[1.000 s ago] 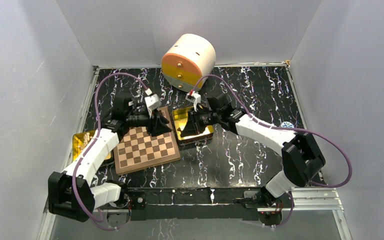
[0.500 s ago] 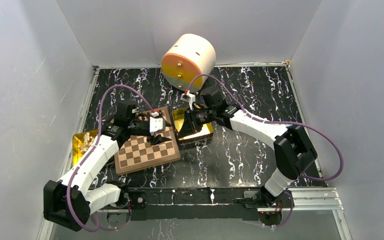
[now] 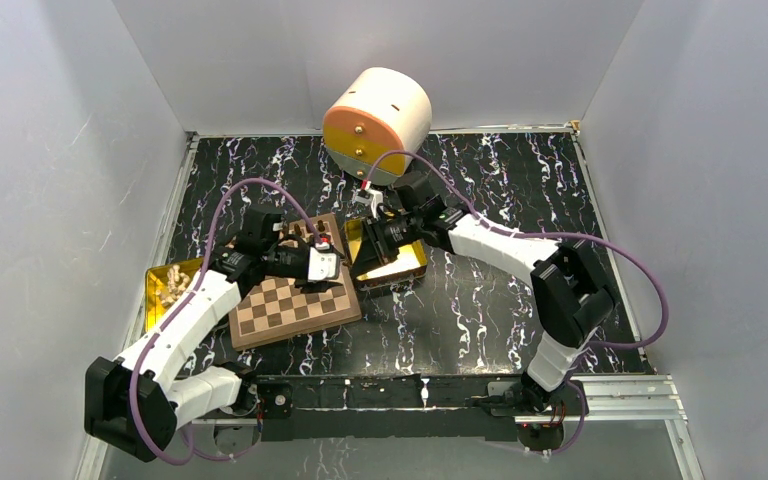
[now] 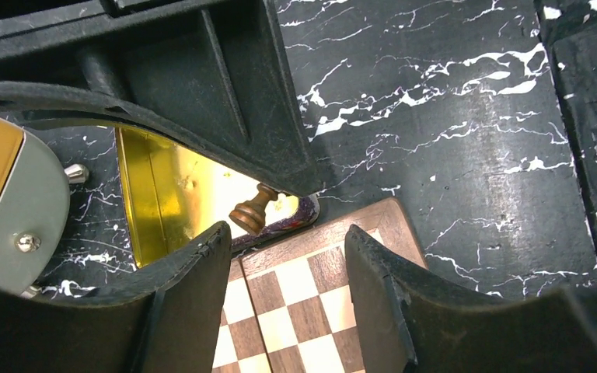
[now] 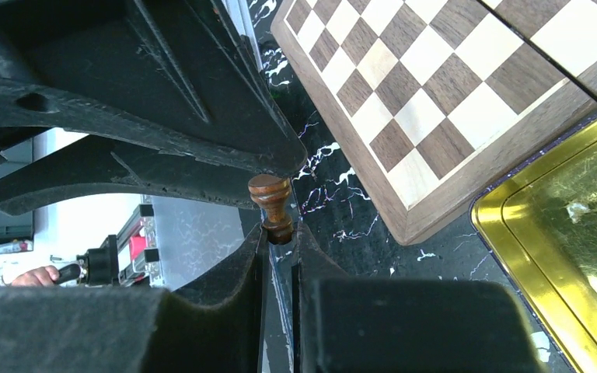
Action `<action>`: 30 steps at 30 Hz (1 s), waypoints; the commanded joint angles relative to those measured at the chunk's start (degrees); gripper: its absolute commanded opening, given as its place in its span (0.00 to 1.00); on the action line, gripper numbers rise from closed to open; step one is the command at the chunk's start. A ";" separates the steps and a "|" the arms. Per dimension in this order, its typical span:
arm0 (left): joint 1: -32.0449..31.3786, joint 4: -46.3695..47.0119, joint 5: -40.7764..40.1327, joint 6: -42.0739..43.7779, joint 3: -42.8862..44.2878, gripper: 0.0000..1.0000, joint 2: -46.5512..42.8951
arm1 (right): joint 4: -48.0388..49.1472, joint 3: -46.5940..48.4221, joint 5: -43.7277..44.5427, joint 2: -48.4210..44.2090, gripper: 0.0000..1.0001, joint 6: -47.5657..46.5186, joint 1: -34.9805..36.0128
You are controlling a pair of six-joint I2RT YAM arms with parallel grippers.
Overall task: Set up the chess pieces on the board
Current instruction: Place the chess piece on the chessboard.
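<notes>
Chess piece (image 5: 272, 203): pinched at its head end in my right gripper (image 5: 280, 233), long axis in line with the jaws; board (image 5: 435, 101) near, leftward. Left gripper (image 4: 288, 256) half open, empty.

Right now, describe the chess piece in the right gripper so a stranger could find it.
Start at the chessboard, then the gold tin by its far right corner. There, the right gripper pinches one dark brown chess piece, the only one held aloft.

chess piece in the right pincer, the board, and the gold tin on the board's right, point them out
chess piece (image 5: 270, 203): right wrist view, on its turned stem
board (image 3: 295, 300): top view, on its bare checkered squares
gold tin (image 5: 587, 241): right wrist view, on its bare floor
</notes>
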 commanded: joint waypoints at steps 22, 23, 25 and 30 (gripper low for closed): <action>-1.07 -2.70 -2.61 2.08 3.87 0.25 2.50 | -1.41 6.63 -2.27 3.83 0.15 -0.19 0.89; -1.16 -2.83 -3.15 1.51 3.95 0.21 2.71 | -1.50 6.58 -1.89 3.71 0.15 -0.33 0.93; -1.20 -3.11 -4.05 -0.26 4.26 0.16 2.82 | -1.73 6.31 -1.00 3.04 0.16 -0.76 0.70; -1.21 -3.00 -4.50 -4.71 4.41 0.08 2.12 | 0.95 3.51 5.47 -0.92 0.17 0.04 0.15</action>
